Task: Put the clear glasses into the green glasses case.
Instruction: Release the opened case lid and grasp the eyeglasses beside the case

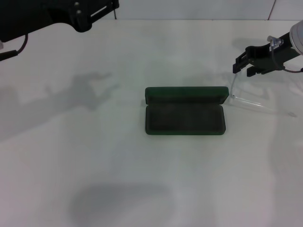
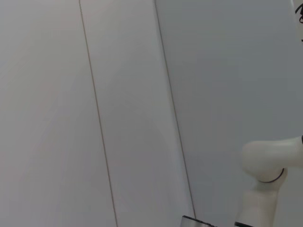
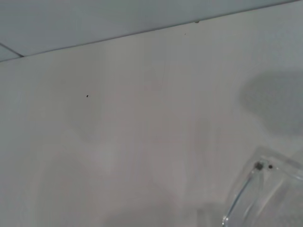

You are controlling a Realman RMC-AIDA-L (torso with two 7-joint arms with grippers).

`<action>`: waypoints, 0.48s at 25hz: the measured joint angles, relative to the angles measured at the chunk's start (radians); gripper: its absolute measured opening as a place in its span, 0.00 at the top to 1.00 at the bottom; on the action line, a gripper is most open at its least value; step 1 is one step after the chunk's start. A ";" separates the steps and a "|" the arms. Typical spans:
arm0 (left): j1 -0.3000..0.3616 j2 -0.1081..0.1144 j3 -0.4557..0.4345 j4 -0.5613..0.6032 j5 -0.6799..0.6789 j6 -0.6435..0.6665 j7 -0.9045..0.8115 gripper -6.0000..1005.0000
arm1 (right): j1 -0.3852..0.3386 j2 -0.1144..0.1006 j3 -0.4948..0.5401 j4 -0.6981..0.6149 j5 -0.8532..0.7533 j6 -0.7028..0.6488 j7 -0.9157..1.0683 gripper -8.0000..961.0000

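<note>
At centre of the counter: green glasses case, lid open. Just right of it, clear glasses, faint, hard to trace, below right gripper; the grip itself is not clear to see. Far left, left gripper, cropped; jaw state unreadable.

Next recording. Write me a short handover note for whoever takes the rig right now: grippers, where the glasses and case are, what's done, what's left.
Right gripper: at the far right of the table, above and right of the case, with the clear glasses below it; the grip itself is not clear to see.
Left gripper: parked at the far left, away from the work.
Green glasses case: mid-table, lid open, nothing inside.
Done: case open; whether the glasses beside it are grasped yet is not clear.
Left: make sure the glasses are gripped, carry them over the case and set them inside.
</note>
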 joint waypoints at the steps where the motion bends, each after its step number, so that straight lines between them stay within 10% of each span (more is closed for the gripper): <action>1: 0.000 0.000 0.000 -0.001 -0.002 0.000 0.000 0.66 | 0.000 0.000 0.000 0.000 0.000 0.000 0.000 0.47; 12: 0.018 0.000 -0.002 -0.003 -0.013 0.000 0.002 0.67 | -0.004 0.000 -0.002 0.000 -0.002 -0.009 -0.001 0.67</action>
